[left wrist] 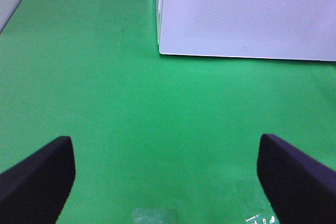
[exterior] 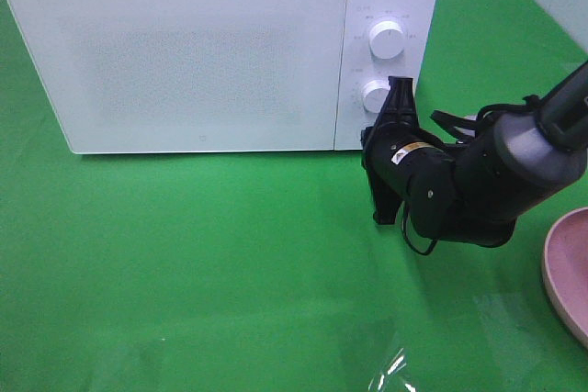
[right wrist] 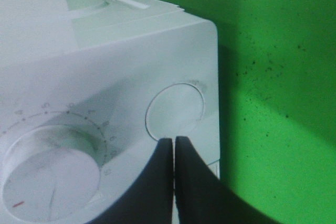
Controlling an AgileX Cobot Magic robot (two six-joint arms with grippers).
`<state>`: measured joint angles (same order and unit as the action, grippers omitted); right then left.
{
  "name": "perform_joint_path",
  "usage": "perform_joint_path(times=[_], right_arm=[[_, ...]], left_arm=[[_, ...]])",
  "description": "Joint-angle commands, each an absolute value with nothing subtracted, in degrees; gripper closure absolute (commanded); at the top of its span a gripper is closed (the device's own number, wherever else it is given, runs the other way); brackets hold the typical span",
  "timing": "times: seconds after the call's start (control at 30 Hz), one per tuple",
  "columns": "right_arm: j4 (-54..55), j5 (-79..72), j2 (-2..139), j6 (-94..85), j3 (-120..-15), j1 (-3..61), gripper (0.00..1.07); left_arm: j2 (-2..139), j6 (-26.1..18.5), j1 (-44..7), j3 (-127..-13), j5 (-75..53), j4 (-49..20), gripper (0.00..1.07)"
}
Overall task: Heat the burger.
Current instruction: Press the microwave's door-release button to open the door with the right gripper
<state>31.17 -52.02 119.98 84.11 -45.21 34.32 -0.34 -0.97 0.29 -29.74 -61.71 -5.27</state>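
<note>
The right tool [right wrist: 172, 141], jaws pressed together and empty, has its tips just beside the lower knob [exterior: 375, 95] of the white microwave [exterior: 184, 52], whose door is shut. The left tool [left wrist: 165, 144], spread wide and empty, is over the green counter [exterior: 230, 254]. A pink plate [exterior: 571, 268] lies at the right edge. The burger's place cannot be told.

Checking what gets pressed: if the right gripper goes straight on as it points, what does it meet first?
Probably the round flat button on the microwave panel, beside the ticked dial: the shut right gripper aims at it from close by, though the gap is hard to judge.
</note>
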Motion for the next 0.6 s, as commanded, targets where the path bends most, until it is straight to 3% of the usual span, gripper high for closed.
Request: perform_joint_path(times=[0.03, 0.6], right_arm=[[30.3, -51.9, 121.1, 84.0, -46.9, 33.5, 1.07], [31.4, -55.0, 123.4, 83.6, -49.2, 31.5, 1.07]], left_arm=[[-1.1, -1.1, 0.4, -29.6, -61.2, -5.8, 0.21], [-1.1, -1.1, 0.4, -29.6, -61.2, -5.7, 0.21]])
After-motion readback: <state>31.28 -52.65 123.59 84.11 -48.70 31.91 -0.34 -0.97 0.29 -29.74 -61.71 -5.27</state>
